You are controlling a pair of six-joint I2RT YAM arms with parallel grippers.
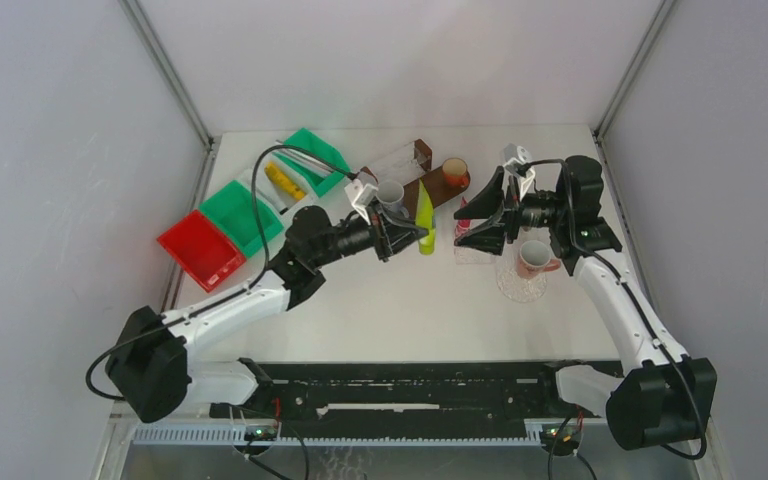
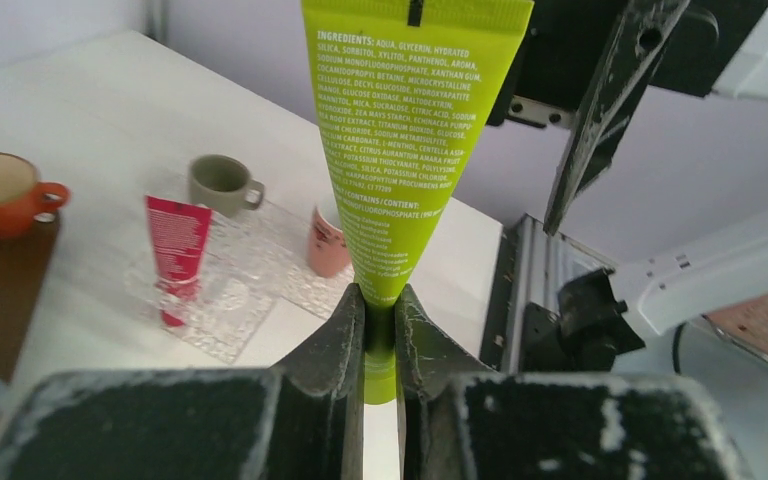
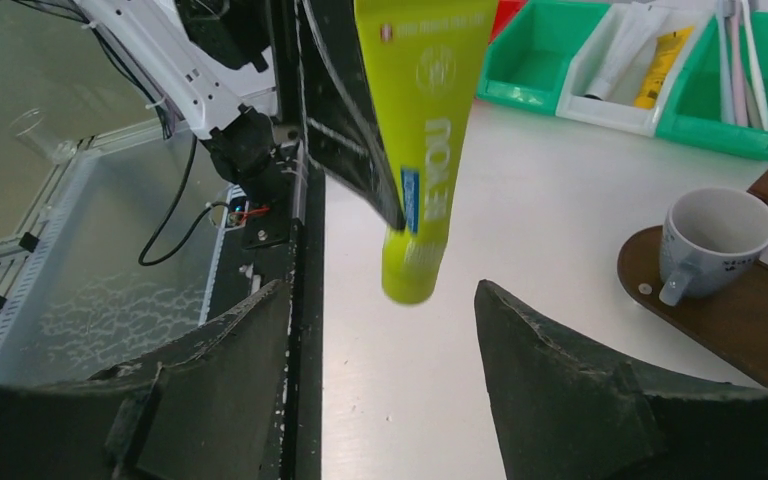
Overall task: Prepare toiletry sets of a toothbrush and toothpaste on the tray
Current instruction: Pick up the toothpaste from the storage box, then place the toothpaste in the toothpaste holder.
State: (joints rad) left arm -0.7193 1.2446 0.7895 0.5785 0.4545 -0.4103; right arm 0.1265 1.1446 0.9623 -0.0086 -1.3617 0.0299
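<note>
Centre frame, the left gripper [image 2: 380, 335] pinches a green-yellow tube [image 2: 410, 130], presenting it to the wide-open, empty right gripper [image 3: 382, 300], likely for handover.

Green tube [image 2: 410, 150] w/ top off-frame

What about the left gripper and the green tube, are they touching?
Touching. The left wrist view shows the left gripper pinching the green tube between both fingers.
</note>
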